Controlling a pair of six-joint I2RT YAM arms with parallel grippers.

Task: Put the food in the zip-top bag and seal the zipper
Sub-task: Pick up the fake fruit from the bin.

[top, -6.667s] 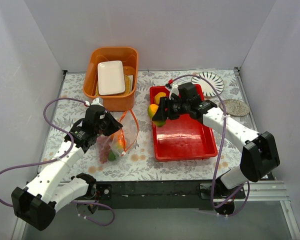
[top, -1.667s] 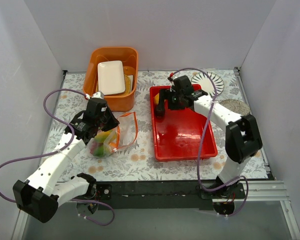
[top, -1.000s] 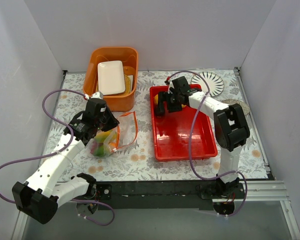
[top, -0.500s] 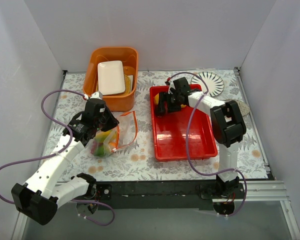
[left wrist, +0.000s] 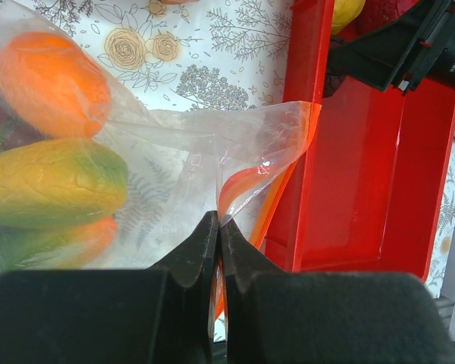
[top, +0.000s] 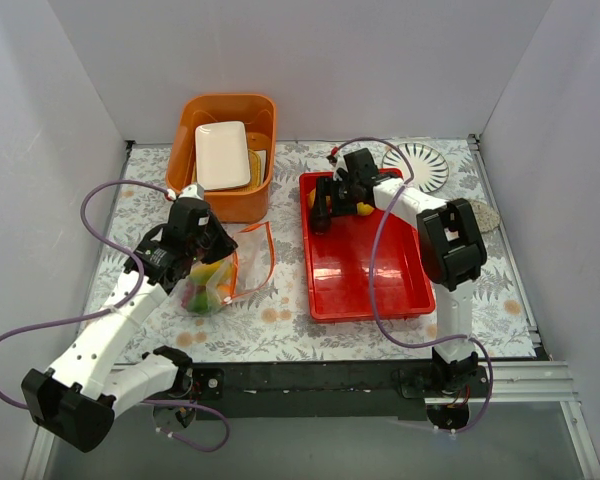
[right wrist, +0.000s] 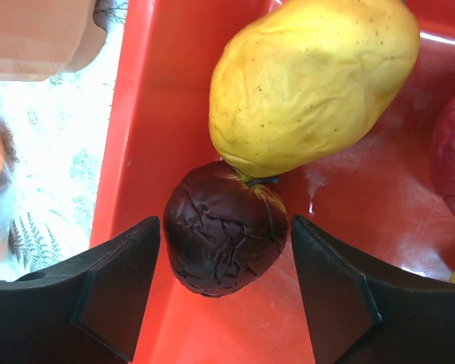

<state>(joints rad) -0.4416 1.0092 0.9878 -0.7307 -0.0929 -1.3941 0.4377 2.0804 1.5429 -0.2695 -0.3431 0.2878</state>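
The clear zip-top bag (top: 225, 270) lies left of the red tray (top: 365, 265) and holds a mango (left wrist: 53, 182) and orange fruit (left wrist: 49, 72). My left gripper (left wrist: 218, 227) is shut on the bag's mouth by its orange-red zipper (left wrist: 246, 178); it also shows in the top view (top: 205, 250). My right gripper (right wrist: 224, 265) is open in the tray's far left corner, one finger on each side of a dark purple wrinkled fruit (right wrist: 224, 235). A yellow mango (right wrist: 311, 83) touches that fruit. A dark red fruit (right wrist: 451, 163) lies at the right edge.
An orange tub (top: 223, 155) with a white plate stands behind the bag. A striped plate (top: 417, 165) and a grey round mat (top: 485, 213) lie right of the tray. The tray's wall (right wrist: 125, 114) is close beside my right gripper's left finger.
My right gripper went from beside the bag back to the tray's far left corner and lowered around the purple fruit. One more mango is in the bag. My left gripper kept its hold.
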